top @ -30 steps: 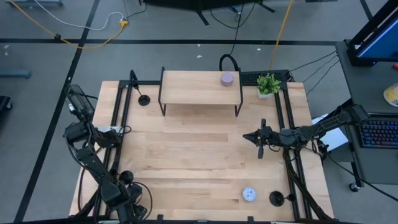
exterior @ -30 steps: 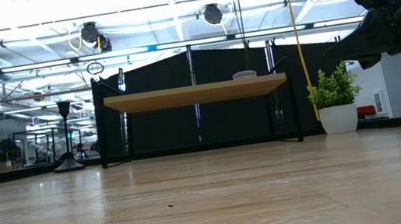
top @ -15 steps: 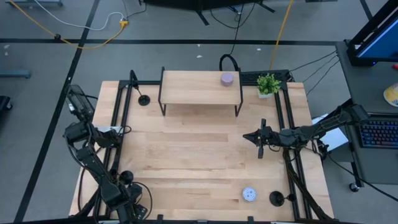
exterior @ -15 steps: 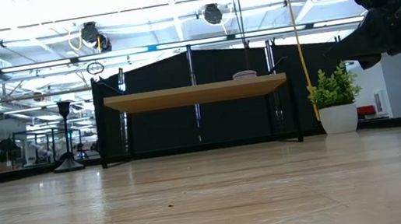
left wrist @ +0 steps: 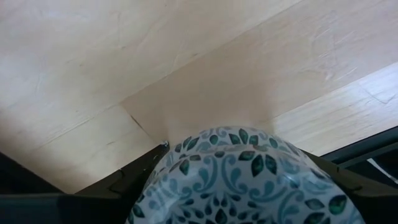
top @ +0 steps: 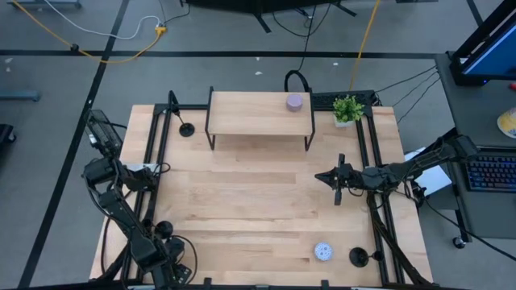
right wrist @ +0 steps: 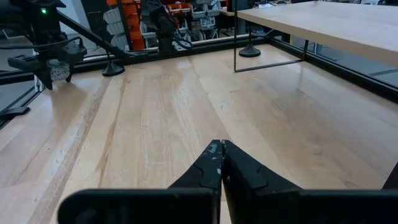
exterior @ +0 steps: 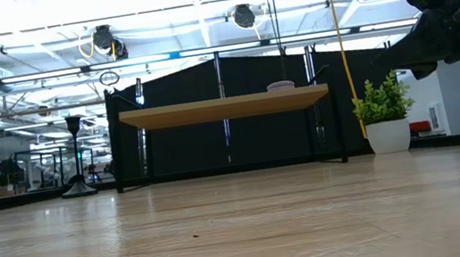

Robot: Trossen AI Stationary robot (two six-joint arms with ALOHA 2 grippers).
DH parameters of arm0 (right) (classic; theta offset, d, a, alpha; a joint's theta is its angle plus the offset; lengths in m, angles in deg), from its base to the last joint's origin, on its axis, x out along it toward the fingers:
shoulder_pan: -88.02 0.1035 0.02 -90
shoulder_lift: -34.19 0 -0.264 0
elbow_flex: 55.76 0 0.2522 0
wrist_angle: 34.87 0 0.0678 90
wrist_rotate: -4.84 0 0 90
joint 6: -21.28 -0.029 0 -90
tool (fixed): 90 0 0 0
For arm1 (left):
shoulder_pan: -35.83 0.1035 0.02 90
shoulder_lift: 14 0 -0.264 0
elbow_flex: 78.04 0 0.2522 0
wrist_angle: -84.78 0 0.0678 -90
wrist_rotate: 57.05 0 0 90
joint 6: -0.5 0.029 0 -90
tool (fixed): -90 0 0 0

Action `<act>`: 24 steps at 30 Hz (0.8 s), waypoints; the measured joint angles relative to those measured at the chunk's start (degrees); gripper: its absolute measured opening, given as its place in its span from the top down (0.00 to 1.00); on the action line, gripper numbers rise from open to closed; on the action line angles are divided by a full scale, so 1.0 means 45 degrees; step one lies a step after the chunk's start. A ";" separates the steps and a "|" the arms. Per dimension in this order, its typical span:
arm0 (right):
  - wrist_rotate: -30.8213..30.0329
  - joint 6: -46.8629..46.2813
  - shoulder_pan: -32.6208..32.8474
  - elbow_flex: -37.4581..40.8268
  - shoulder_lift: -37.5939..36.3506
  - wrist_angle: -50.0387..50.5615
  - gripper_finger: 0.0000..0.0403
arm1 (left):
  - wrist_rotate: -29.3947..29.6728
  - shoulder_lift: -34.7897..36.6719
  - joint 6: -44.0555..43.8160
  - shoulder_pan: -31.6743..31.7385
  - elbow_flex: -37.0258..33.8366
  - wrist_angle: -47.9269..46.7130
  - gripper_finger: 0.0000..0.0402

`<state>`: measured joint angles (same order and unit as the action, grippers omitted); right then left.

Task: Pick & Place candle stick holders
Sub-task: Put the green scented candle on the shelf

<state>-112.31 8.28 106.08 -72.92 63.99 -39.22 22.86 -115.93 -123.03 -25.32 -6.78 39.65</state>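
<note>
While the left gripper (right wrist: pixel 53 67) at the near-left corner looks pinched on a leaf-patterned puck (left wrist: pixel 236 177), the right gripper (right wrist: pixel 221 163) hangs over the mid-right of the table (top: pixel 258 201) with jaws pressed together, empty. Only the left grab has started, I'd say: candle stick holders (top: pixel 186 129) (top: pixel 164 229) (top: pixel 358 258) stand free at the back-left, near-left and near-right; next needs spread jaws centred on a thin stem. No brand or text readable.

Bright ceiling lights (exterior: pixel 60 8) glare at twelve o'clock in the low view; the bench (top: pixel 266 201) is evenly lit with faint shadows.
</note>
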 joint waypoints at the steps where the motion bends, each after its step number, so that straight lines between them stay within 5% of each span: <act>1: 0.0000 0.0000 -0.0004 0.0000 -0.0001 0.0000 1.00 | 0.0010 0.0000 0.0002 -0.0003 0.0000 0.0000 0.30; 24: 0.0005 -0.0002 -0.0002 0.0000 -0.0002 -0.0005 1.00 | 0.0691 0.0010 0.0017 -0.0047 0.0010 -0.0006 0.30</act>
<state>-112.29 8.28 106.08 -72.92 63.98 -39.24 25.97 -115.89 -122.96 -25.53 -6.74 39.63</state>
